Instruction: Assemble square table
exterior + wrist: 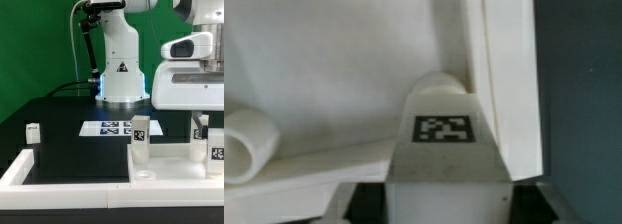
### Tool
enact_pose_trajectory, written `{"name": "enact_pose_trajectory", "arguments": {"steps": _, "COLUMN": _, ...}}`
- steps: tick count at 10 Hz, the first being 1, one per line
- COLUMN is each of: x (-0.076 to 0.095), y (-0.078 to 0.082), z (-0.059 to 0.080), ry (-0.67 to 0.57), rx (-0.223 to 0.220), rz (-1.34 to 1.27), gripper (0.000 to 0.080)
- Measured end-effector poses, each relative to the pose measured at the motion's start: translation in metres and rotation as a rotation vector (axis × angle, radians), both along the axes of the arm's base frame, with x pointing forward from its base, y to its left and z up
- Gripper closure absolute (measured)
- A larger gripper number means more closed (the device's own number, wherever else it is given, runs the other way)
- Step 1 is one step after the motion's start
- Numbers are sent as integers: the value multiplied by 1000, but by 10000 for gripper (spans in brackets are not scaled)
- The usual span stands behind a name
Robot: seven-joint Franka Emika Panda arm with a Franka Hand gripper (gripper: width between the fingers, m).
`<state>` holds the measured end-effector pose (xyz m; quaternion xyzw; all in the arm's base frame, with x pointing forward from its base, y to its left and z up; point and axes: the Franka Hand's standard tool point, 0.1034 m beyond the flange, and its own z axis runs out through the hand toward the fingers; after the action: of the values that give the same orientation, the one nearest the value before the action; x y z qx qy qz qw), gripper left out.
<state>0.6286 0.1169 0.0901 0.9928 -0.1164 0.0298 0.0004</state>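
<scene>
The top (168, 168) was laid at the front of the black table (70, 150), towards the exterior view's right. Over it, a tagged leg (443, 130) was pinched by the gripper (445, 205). A second leg (32, 132) was stood well apart.

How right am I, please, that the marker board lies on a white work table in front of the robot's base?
Nearly: the work table under the marker board is black, not white, as the exterior view shows; it does lie in front of the robot's base.
</scene>
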Motion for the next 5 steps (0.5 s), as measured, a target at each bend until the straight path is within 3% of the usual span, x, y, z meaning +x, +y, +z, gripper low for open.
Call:
{"name": "enact_pose_trajectory", "arguments": {"steps": 3, "x": -1, "y": 1, "z": -1, "ry": -5, "rx": 17, "rz": -234, "gripper": 511}}
{"name": "enact_pose_trajectory", "arguments": {"steps": 5, "x": -8, "y": 8, "z": -1, "ry": -30, "rx": 59, "rz": -625, "gripper": 511}}
